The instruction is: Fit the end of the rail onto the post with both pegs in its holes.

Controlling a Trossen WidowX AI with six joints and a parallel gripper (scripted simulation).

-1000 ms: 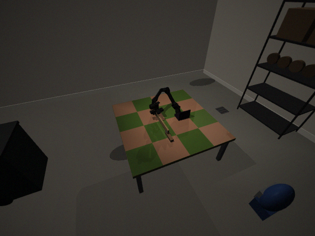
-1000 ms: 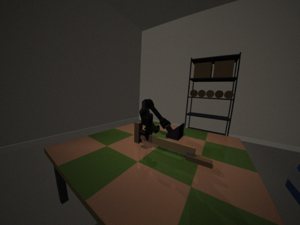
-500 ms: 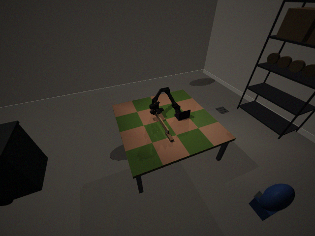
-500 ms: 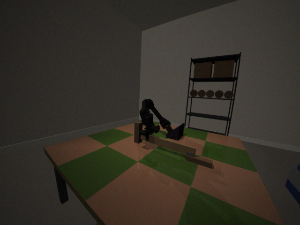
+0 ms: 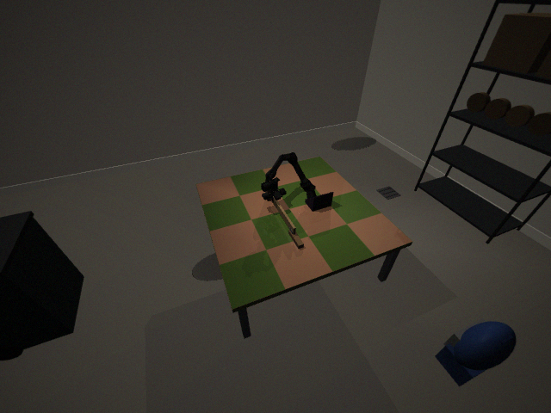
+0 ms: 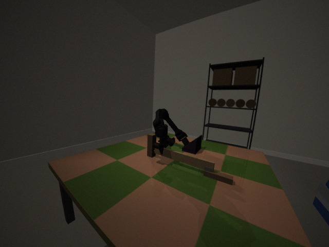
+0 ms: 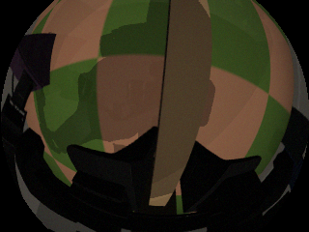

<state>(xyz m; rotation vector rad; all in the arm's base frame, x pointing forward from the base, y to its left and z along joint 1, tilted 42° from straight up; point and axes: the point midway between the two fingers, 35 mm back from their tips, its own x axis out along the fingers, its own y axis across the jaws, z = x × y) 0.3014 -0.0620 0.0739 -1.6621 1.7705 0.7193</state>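
Observation:
The long wooden bed rail (image 5: pixel 287 218) (image 6: pixel 189 158) (image 7: pixel 183 106) runs across the checkered table, lifted off the table at its near end. Its far end sits at the low footboard block (image 5: pixel 298 243) (image 6: pixel 219 177). My gripper (image 5: pixel 272 194) (image 6: pixel 161 144) (image 7: pixel 166 131) is shut on the rail close to its near end, one dark finger on each side in the wrist view. The short wooden post (image 6: pixel 151 145) stands just left of the gripper in the exterior view. The rail's end is close to the post; the pegs and holes are hidden by the gripper.
The arm's dark base (image 5: pixel 319 201) (image 6: pixel 193 146) stands on the table behind the rail. A black shelf rack (image 5: pixel 498 133) (image 6: pixel 232 103) stands by the wall. A dark block (image 5: pixel 31 284) and a blue object (image 5: pixel 482 347) lie on the floor.

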